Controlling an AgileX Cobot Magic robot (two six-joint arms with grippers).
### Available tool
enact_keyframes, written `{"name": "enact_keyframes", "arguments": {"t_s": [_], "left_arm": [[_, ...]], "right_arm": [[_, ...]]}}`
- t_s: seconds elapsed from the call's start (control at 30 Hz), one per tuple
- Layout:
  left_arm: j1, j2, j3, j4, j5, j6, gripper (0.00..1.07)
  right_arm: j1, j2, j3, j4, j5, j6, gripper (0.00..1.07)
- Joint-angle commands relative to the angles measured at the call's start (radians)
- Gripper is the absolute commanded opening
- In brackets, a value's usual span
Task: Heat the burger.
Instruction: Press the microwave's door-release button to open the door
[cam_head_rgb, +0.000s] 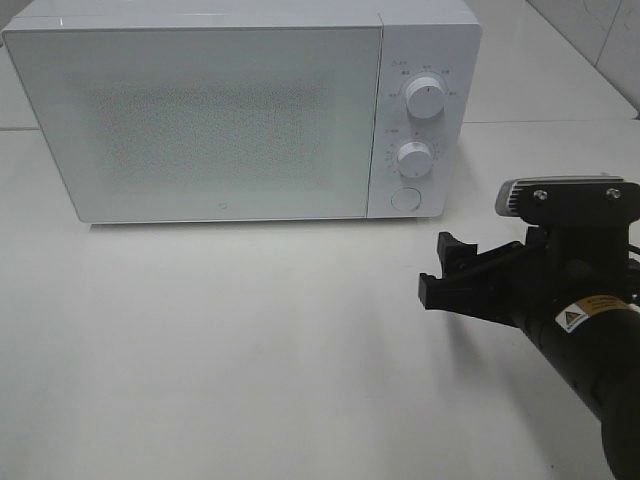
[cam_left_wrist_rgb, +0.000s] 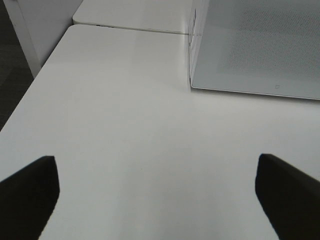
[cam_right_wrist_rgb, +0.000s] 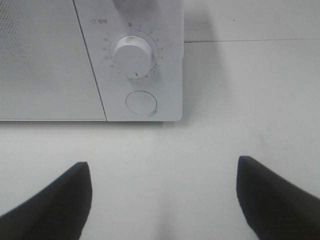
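Observation:
The burger is out of view in every frame. A white microwave (cam_head_rgb: 230, 110) stands at the back of the table with its door (cam_head_rgb: 200, 120) shut. My right gripper (cam_head_rgb: 443, 268) hovers over the table in front of the microwave's control panel, open and empty. The right wrist view has its two dark fingers (cam_right_wrist_rgb: 60, 200) spread wide around the gripper's centre (cam_right_wrist_rgb: 163, 167), facing the lower dial (cam_right_wrist_rgb: 132, 54) and the round button (cam_right_wrist_rgb: 141, 103). My left gripper (cam_left_wrist_rgb: 156, 165) is open and empty over bare table, with the microwave's left front corner (cam_left_wrist_rgb: 192, 85) ahead of it.
The control panel carries an upper dial (cam_head_rgb: 425, 100), a lower dial (cam_head_rgb: 413, 156) and a round button (cam_head_rgb: 405, 197). The white table (cam_head_rgb: 250, 340) stretches in front of the microwave. Its left edge (cam_left_wrist_rgb: 30, 95) drops to a dark floor.

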Motion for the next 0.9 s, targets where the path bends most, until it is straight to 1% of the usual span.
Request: {"name": "enact_keyframes", "arguments": {"t_s": [0.03, 0.17, 0.23, 0.27, 0.3, 0.33, 0.37, 0.4, 0.43, 0.47, 0.5, 0.53, 0.57, 0.6, 0.63, 0.67, 0.7, 0.73, 0.77, 0.8, 0.83, 0.87, 0.9], "left_arm": [[0.002, -0.018, 0.003, -0.002, -0.011, -0.004, 1.00], [0.002, -0.018, 0.003, -0.002, -0.011, -0.004, 1.00], [0.002, -0.018, 0.003, -0.002, -0.011, -0.004, 1.00], [0.002, -0.018, 0.003, -0.002, -0.011, -0.004, 1.00], [0.002, -0.018, 0.003, -0.002, -0.011, -0.004, 1.00], [0.002, -0.018, 0.003, -0.002, -0.011, -0.004, 1.00], [0.002, -0.018, 0.003, -0.002, -0.011, -0.004, 1.00], [0.002, -0.018, 0.003, -0.002, -0.011, -0.004, 1.00], [0.002, -0.018, 0.003, -0.002, -0.011, -0.004, 1.00], [0.002, -0.018, 0.003, -0.002, -0.011, -0.004, 1.00], [0.002, -0.018, 0.003, -0.002, -0.011, -0.004, 1.00], [0.002, -0.018, 0.003, -0.002, -0.011, -0.004, 1.00], [0.002, -0.018, 0.003, -0.002, -0.011, -0.004, 1.00], [0.002, -0.018, 0.003, -0.002, -0.011, -0.004, 1.00], [0.002, -0.018, 0.003, -0.002, -0.011, -0.004, 1.00], [0.002, -0.018, 0.003, -0.002, -0.011, -0.004, 1.00], [0.002, -0.018, 0.003, -0.002, -0.011, -0.004, 1.00], [0.002, -0.018, 0.003, -0.002, -0.011, -0.004, 1.00], [0.002, -0.018, 0.003, -0.002, -0.011, -0.004, 1.00], [0.002, -0.018, 0.003, -0.002, -0.011, -0.004, 1.00], [0.002, -0.018, 0.003, -0.002, -0.011, -0.004, 1.00], [0.002, -0.018, 0.003, -0.002, -0.011, -0.004, 1.00], [0.002, -0.018, 0.003, -0.002, -0.011, -0.004, 1.00]], "right_arm": [[0.017, 0.004, -0.040, 0.016, -0.007, -0.057, 0.72], [0.017, 0.004, -0.045, 0.016, -0.011, -0.064, 0.68], [0.017, 0.004, -0.045, 0.018, -0.014, -0.049, 0.63], [0.017, 0.004, -0.045, 0.018, -0.014, -0.049, 0.63], [0.017, 0.004, -0.045, 0.018, -0.021, -0.039, 0.58], [0.017, 0.004, -0.045, 0.018, -0.021, -0.039, 0.58], [0.017, 0.004, -0.045, 0.018, -0.039, -0.012, 0.55], [0.017, 0.004, -0.045, 0.018, -0.047, 0.011, 0.47], [0.017, 0.004, -0.045, 0.018, -0.047, 0.011, 0.47], [0.017, 0.004, -0.045, 0.018, -0.059, 0.049, 0.42], [0.017, 0.004, -0.045, 0.017, -0.072, 0.149, 0.33], [0.017, 0.004, -0.045, 0.017, -0.072, 0.149, 0.33], [0.017, 0.004, -0.045, 0.017, -0.072, 0.262, 0.24], [0.017, 0.004, -0.045, 0.016, -0.070, 0.333, 0.20], [0.017, 0.004, -0.045, 0.016, -0.070, 0.333, 0.20], [0.017, 0.004, -0.045, 0.011, -0.059, 0.477, 0.14], [0.017, 0.004, -0.045, 0.011, -0.059, 0.477, 0.14], [0.017, 0.004, -0.045, 0.010, -0.052, 0.561, 0.12], [0.017, 0.004, -0.045, 0.006, -0.037, 0.730, 0.10], [0.017, 0.004, -0.045, 0.006, -0.037, 0.730, 0.10], [0.017, 0.004, -0.045, -0.011, -0.021, 0.879, 0.09], [0.017, 0.004, -0.045, -0.025, -0.014, 0.953, 0.09], [0.017, 0.004, -0.045, -0.025, -0.014, 0.953, 0.09]]}}
